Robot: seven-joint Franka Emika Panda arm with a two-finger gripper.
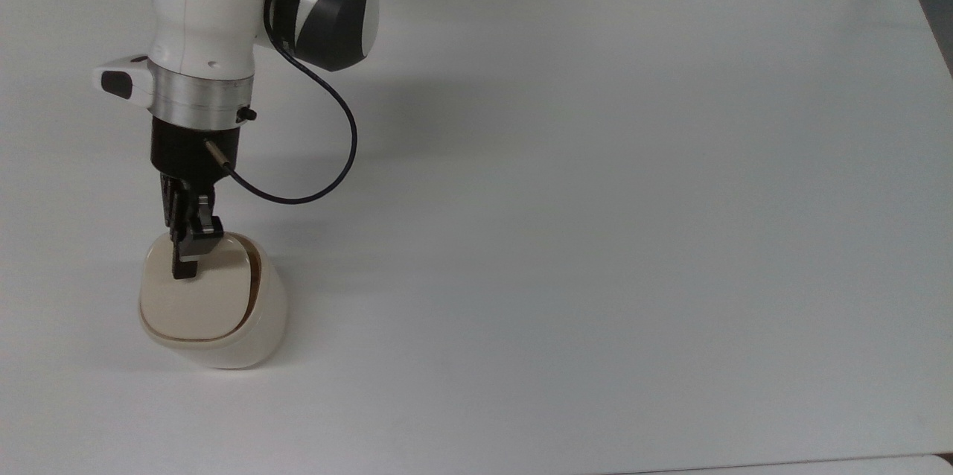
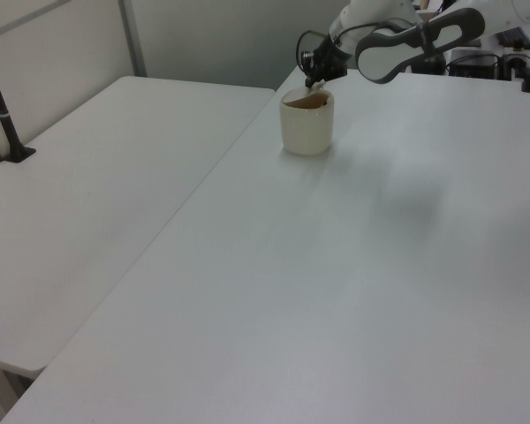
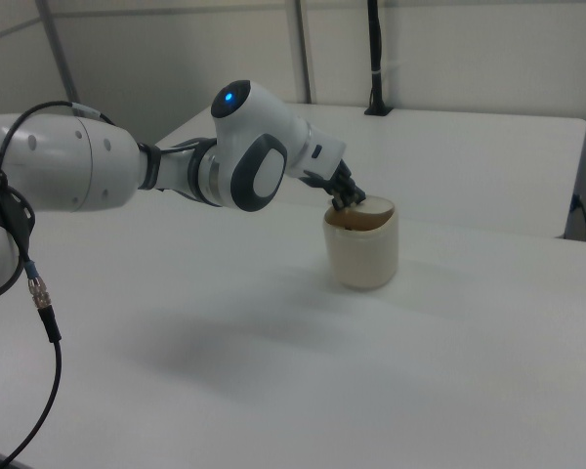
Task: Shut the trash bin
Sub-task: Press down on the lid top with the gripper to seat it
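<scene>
Lid [image 1: 197, 300] nearly flat on bin [image 1: 257, 330]; light, stiff plastic, I judge. My gripper [image 1: 181, 272] presses near its edge; fingers closed.

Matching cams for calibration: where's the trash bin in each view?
Top view: trash bin, lower left, claw on its lid.
Left view: trash bin, top centre.
Right view: trash bin, right of centre.
Shared landmark: the claw at the bin's top.
</scene>
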